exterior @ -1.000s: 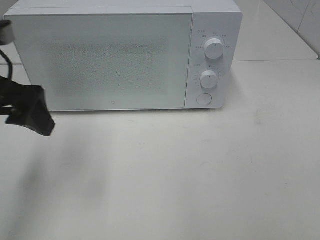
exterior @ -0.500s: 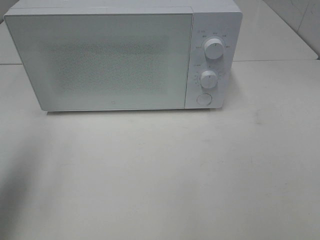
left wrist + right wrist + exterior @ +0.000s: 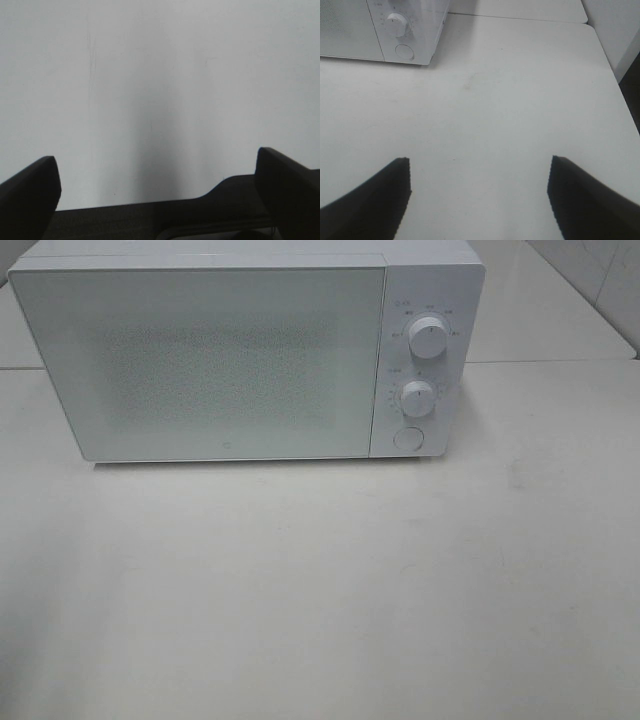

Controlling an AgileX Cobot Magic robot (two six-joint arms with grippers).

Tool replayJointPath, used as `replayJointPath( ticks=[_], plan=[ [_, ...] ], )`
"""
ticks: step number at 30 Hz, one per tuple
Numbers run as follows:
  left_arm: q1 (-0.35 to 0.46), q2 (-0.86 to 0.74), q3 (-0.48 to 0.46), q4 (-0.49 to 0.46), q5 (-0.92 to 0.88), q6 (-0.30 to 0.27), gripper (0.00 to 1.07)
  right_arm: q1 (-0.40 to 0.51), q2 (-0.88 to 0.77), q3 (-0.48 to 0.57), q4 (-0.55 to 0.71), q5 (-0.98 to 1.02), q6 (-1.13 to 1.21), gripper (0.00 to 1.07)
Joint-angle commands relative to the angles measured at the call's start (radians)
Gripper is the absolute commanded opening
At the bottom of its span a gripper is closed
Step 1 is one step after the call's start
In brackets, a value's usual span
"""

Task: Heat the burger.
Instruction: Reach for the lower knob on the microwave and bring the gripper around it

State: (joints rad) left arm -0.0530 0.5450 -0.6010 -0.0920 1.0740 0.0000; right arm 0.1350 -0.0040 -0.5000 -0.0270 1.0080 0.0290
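the white table point(image 3: 320, 590) is taking up most of the high view, its bare top spreading from the near edge to a seam that is crossing it toward the back. the white microwave point(image 3: 250, 350) is sitting at the back of the table, a little left of the middle, and is facing forward. its door point(image 3: 150, 390) is lying shut and flush, covering most of the front, and its speckled window is giving no view inside. the control panel point(image 3: 448, 365) is running down the right side of the front.

the left gripper point(image 3: 157, 165) is showing only in its own wrist view, where its two dark fingers point(image 3: 30, 200) are standing wide apart over a plain pale surface, released and clasping nothing. the right gripper point(image 3: 479, 165) is showing only in its own wrist view too. it is hovering above the table with its jaws spread and nothing between them, and it is staying well apart from the microwave's panel corner.

the burger is not showing in any view, so where it is sitting cannot be told.

the upper knob point(image 3: 429, 332) is sitting near the top of the panel and the lower knob point(image 3: 417, 398) is sitting beneath it. the round button point(image 3: 407, 438) is sitting lowest, close to the panel's bottom edge.
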Motion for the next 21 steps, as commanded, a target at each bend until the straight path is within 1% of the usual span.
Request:
replayJointPath(
  ticks=[1, 4, 5, 7, 21],
  plan=[
    [0.003, -0.069, 0.032, 0.002, -0.021, -0.008, 0.99, -0.007, -0.032, 0.002, -0.004, -0.014, -0.007, 0.74],
    [0.003, -0.193, 0.075, 0.017, -0.011, -0.008, 0.99, -0.007, -0.032, 0.002, -0.004, -0.014, -0.007, 0.74],
    [0.003, -0.193, 0.075, 0.017, -0.011, -0.008, 0.99, -0.007, -0.032, 0.002, -0.004, -0.014, -0.007, 0.74],
    [0.003, -0.266, 0.085, 0.043, 0.000, -0.008, 0.98, -0.007, -0.032, 0.002, -0.004, -0.014, -0.006, 0.74],
    [0.003, -0.474, 0.085, 0.044, 0.000, -0.006, 0.98, -0.007, -0.032, 0.002, -0.004, -0.014, -0.007, 0.74]
  ],
)
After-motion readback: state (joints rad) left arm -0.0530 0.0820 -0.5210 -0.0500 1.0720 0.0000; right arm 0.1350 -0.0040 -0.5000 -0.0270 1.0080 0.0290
